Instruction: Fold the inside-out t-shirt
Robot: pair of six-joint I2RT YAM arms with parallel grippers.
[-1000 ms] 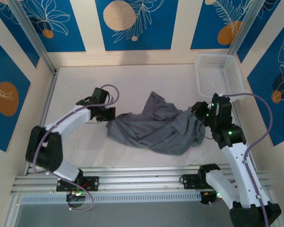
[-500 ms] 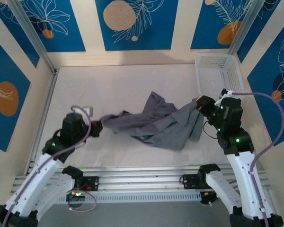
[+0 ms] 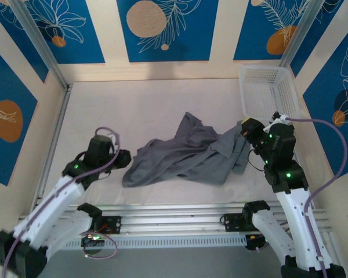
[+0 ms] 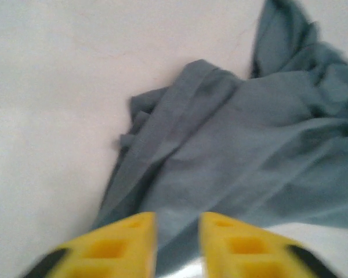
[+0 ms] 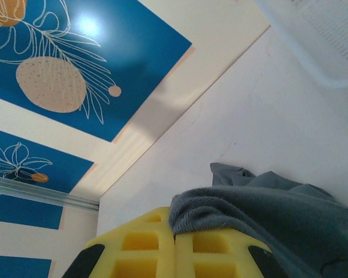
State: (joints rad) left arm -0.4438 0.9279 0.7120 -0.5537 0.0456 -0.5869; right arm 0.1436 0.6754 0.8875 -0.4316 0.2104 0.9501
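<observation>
There's the plain slate-grey soft cloth t-shirt [image 3: 188,155], bunched in a rumpled heap on the white bench [image 3: 133,107], a little right of the middle, with one peak of cloth pointing toward the far wall. Over on the right, the right fingers [image 3: 246,128] are pressed flat together on the shirt's right edge. From the right wrist camera the yellow foam pads [image 5: 145,246] meet with no gap, and a grey fold sits pinched at their tips. Now the other side: the left fingers [image 3: 122,157] hang well above the bench, by the shirt's left end. In the left wrist camera the two yellow pads [image 4: 119,246] stand a little apart with nothing gripped, the cloth lying just beyond them. That view is blurred, but the tips are clear of the shirt. The white plastic mesh basket [image 3: 264,68] sits in the far right corner, apart from the shirt.
</observation>
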